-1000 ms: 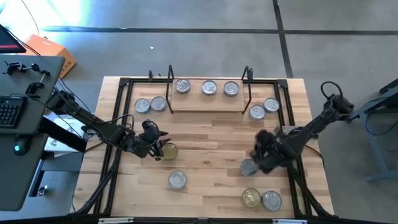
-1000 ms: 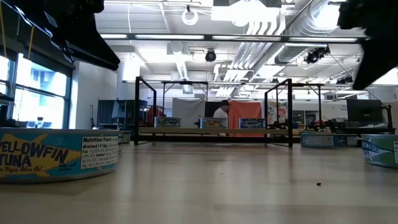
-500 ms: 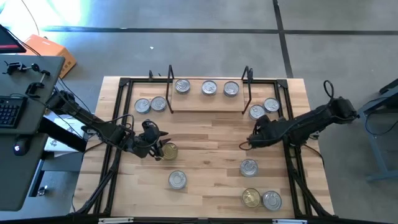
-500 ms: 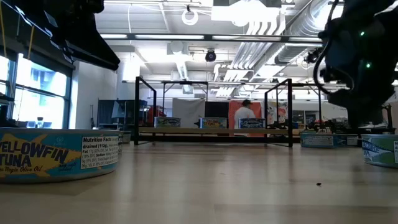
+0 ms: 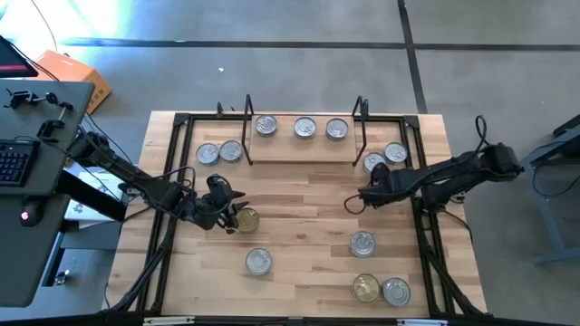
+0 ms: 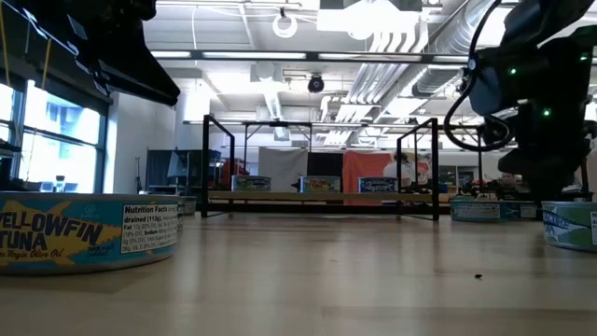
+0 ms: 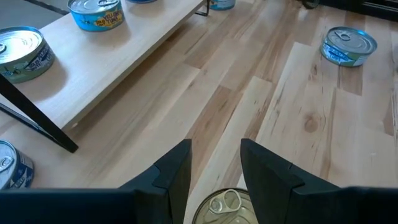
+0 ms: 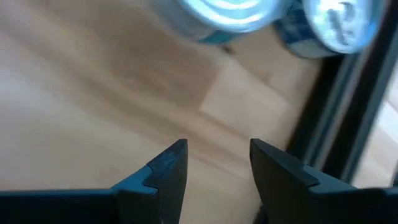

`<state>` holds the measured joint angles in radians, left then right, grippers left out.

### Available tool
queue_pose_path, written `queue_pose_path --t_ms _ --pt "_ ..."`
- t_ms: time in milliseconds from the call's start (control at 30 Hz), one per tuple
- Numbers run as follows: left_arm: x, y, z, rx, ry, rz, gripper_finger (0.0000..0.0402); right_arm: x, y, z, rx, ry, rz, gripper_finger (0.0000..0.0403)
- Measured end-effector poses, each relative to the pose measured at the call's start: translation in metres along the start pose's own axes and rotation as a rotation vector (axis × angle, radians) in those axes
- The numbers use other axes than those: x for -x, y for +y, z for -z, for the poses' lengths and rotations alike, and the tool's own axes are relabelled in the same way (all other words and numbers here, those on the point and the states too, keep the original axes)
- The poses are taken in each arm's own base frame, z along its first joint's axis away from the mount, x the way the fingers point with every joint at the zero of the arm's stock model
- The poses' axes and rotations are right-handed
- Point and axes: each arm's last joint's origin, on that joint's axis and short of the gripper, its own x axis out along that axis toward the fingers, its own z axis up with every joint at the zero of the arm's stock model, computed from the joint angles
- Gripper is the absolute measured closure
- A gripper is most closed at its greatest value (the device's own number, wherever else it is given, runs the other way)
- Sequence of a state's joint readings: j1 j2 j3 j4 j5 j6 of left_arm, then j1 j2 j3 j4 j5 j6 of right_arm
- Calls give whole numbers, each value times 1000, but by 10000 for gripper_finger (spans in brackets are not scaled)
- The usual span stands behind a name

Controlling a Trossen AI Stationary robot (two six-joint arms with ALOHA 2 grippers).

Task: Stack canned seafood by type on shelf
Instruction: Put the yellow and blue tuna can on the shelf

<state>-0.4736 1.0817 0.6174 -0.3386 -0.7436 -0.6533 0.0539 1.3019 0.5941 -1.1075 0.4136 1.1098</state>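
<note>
The shelf (image 5: 304,145) stands at the table's far side with three silver-lidded cans (image 5: 305,128) in a row on its board. Two more silver cans (image 5: 218,152) sit left of it and two (image 5: 384,158) sit right of it. My left gripper (image 5: 232,214) hovers open at the left, just beside a gold-lidded can (image 7: 227,205) that rests on the table. My right gripper (image 8: 214,163) is open and holds nothing; it points down at bare wood (image 5: 356,201), just short of the two right-hand cans (image 8: 233,15).
Loose cans rest on the near half of the table: one silver (image 5: 258,262), another silver (image 5: 363,243), and a gold one (image 5: 366,288) beside a silver one (image 5: 396,291). A black frame (image 5: 421,181) runs along the table's sides. Bare wood lies between both grippers.
My right gripper has swung from above the silver can at the near right toward the table's far edge and sunk lower, tipping more steeply downward. That can stays on the table where it was. In the low view the right arm has come down at the right.
</note>
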Motion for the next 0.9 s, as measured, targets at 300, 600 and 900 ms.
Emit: queue_pose_path --t_ms 300,600,900 --pt "0 0 0 0 0 0 273 -9 -8 -23 -103 -75 25 238" --pt "0 0 0 0 0 0 273 -18 -13 -48 -50 -126 -8 238" --pt "0 0 0 0 0 0 273 -23 -19 -54 -25 -70 -35 238"
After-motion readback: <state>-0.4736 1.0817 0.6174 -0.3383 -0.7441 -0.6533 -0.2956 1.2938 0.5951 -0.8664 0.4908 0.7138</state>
